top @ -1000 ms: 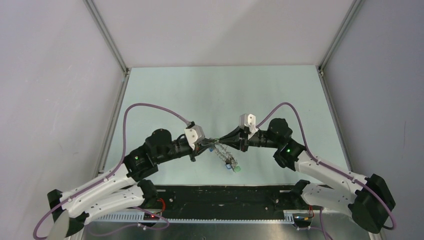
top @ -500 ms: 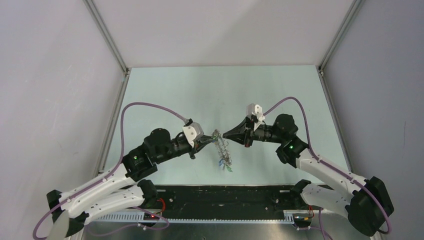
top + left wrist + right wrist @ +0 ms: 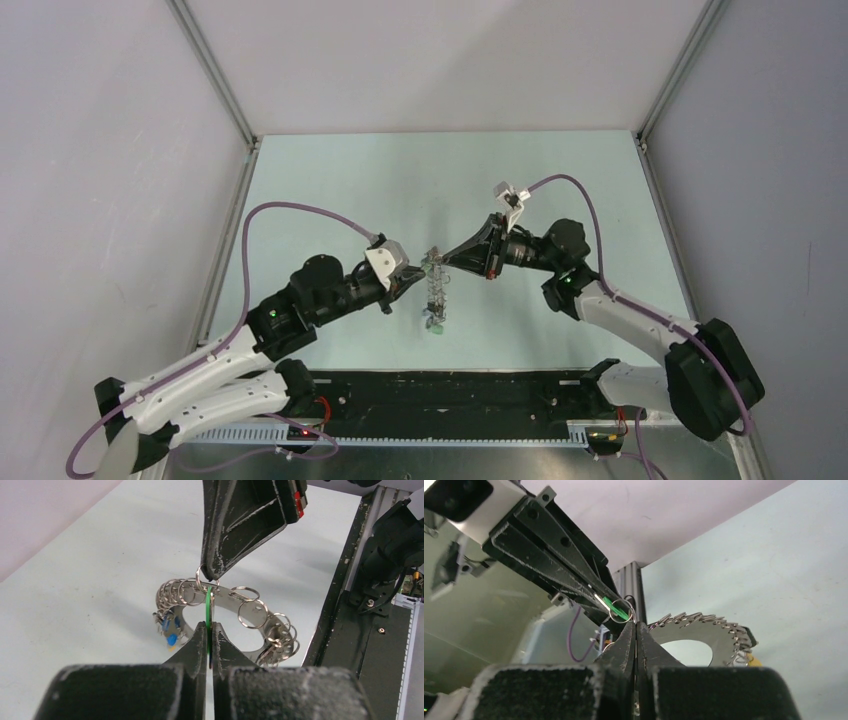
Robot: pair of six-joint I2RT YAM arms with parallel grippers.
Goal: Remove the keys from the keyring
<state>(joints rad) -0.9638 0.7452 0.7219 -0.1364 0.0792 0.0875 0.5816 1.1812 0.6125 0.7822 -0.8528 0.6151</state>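
Note:
The keyring, a wide flat metal ring hung with many small split rings, hangs above the table between my two grippers. My left gripper is shut on a green key, seen edge-on in the left wrist view. My right gripper is shut on a small split ring at the keyring's top rim. Blue-headed keys dangle at its left side. The right wrist view shows the keyring behind my shut right gripper, and the green key in the left fingers.
A black rail runs along the near table edge and also shows in the left wrist view. Aluminium frame posts and grey walls bound the pale green table.
Both grippers moved up and away from the near edge. The right gripper drew back, then closed in again to the left. The keyring swung from slanting right to hanging straight down.

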